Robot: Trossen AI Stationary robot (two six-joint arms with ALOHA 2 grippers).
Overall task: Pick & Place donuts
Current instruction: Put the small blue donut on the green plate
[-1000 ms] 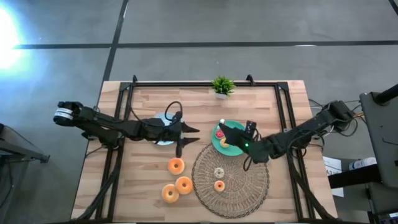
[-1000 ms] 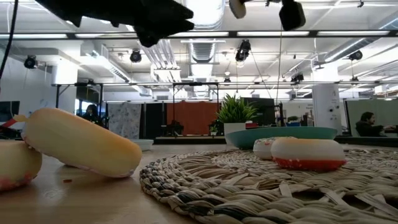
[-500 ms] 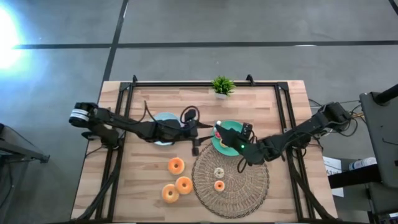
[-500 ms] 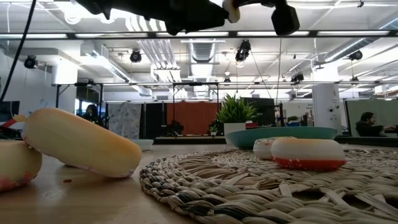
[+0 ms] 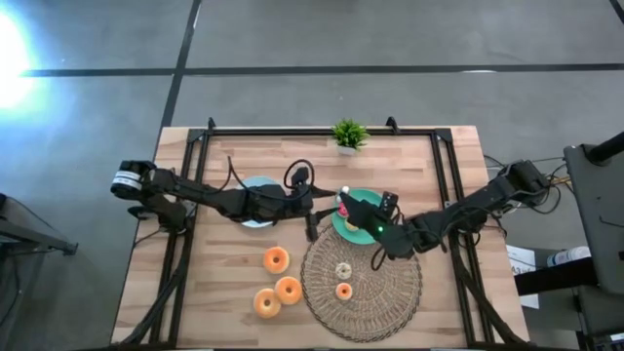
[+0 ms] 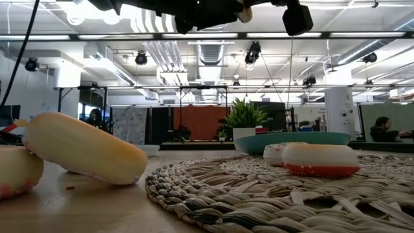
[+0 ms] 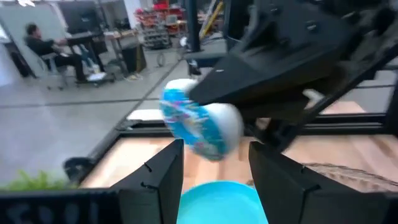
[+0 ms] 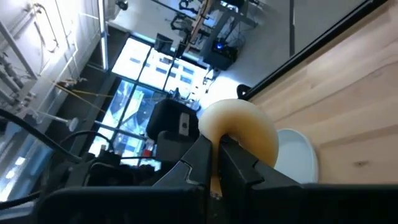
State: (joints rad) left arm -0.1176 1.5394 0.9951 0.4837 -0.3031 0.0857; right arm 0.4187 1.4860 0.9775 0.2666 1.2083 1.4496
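My right gripper (image 8: 217,142) is shut on a small donut (image 7: 199,127) with white and blue-speckled icing, high above the green plate (image 5: 363,229). My left gripper (image 7: 214,149) is open and level, close to the donut from the table's left. One finger stands on each side of the donut's lower edge, and neither touches it. Three orange donuts (image 5: 276,260) lie on the wood near the table's front. Two small donuts (image 5: 343,280) rest on the woven mat (image 5: 385,292). My right gripper holds the donut by its ring (image 8: 239,127), reaching level from the table's right. The tan ring arches over the shut fingertips (image 8: 208,146); whether they reach into the hole I cannot tell. The donut stands on edge, clear of the plate.
A blue plate (image 5: 252,185) lies under my left arm. A potted plant (image 5: 348,135) stands at the table's far edge. Black frame rails run along the left, right and far sides. Bare wood shows at the near left and far right.
My left gripper has travelled toward the table's right, away from the blue plate and up to the donut in my right gripper, rolling a little on the way. It is still moving slowly there. The donuts on the table have stayed put.
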